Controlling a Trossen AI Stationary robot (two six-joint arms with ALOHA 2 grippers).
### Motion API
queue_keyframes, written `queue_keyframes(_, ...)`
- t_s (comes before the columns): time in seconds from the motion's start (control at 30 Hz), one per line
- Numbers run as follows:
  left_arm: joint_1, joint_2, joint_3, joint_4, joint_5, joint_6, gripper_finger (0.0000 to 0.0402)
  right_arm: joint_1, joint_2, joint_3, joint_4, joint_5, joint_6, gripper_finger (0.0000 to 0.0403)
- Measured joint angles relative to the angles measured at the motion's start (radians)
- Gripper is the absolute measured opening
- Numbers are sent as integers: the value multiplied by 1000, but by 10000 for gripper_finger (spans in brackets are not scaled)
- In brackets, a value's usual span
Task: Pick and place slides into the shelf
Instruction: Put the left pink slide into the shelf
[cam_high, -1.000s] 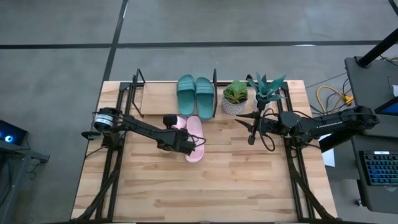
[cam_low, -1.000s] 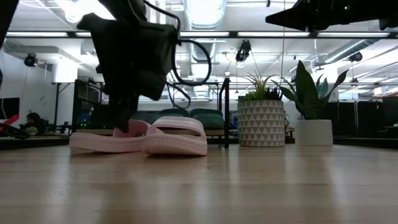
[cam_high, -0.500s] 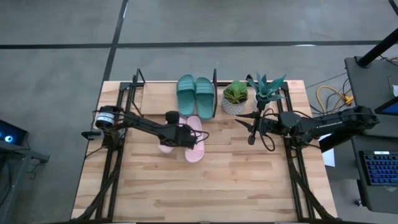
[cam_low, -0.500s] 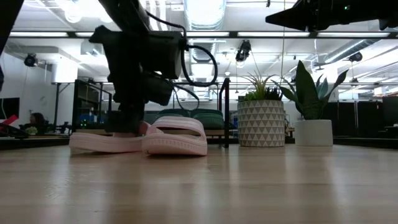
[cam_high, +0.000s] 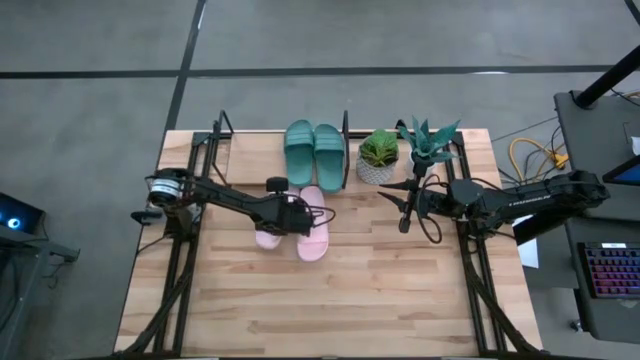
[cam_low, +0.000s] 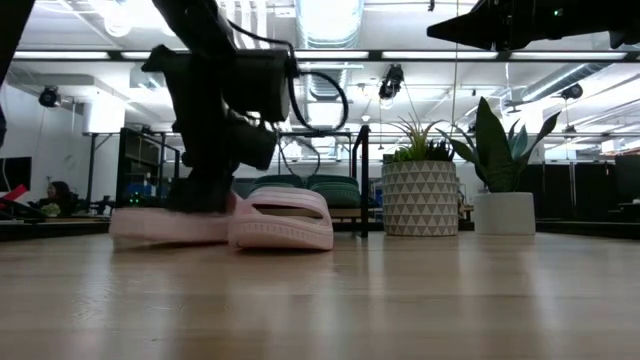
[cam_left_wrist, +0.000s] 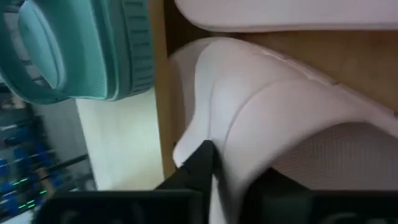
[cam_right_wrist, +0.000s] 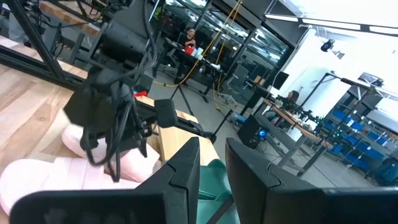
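Observation:
Two pale pink slides lie sole-down side by side at mid-table. My left gripper is shut on the left one, low over it in the low view. The other pink slide lies just right of it. Two teal slides rest on the shelf's wooden board at the far edge. My right gripper hovers right of the slides, its fingers a narrow gap apart with nothing between. My left gripper pinches the side of the pink slide's strap between its two fingers, one finger outside it and the other toward the strap's inside. It comes from the table's left, slanting down. The slide's sole lies on the table.
Two potted plants stand right of the shelf, close to my right gripper. A black shelf post stands between the teal slides and the plants. Bare board shows left of the teal slides; the near half of the table is bare wood.
My left gripper has gone down onto the left pink slide, shifting a little toward the far edge, and has shut on its strap. The slide still lies on the table. My right gripper has kept still.

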Motion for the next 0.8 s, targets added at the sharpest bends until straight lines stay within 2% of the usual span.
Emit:
queue_keyframes(0.23,-23,-114,-3,-49,75,-3,2,0,0,0,0,0,3,68)
queue_keyframes(0.37,-56,-224,-3,-54,119,-10,2,0,0,0,1,0,3,68)
queue_keyframes(0.5,-107,-339,-3,-38,118,-10,1,0,0,0,11,-24,-2,68)
queue_keyframes(0.57,-133,-395,-3,-5,118,-3,1,0,0,0,11,-88,-39,68)
queue_keyframes(0.63,-160,-440,-7,64,116,36,1,0,0,0,11,-195,-99,68)
queue_keyframes(0.8,-230,-516,-52,340,117,298,1,1,0,0,11,-444,-132,87)
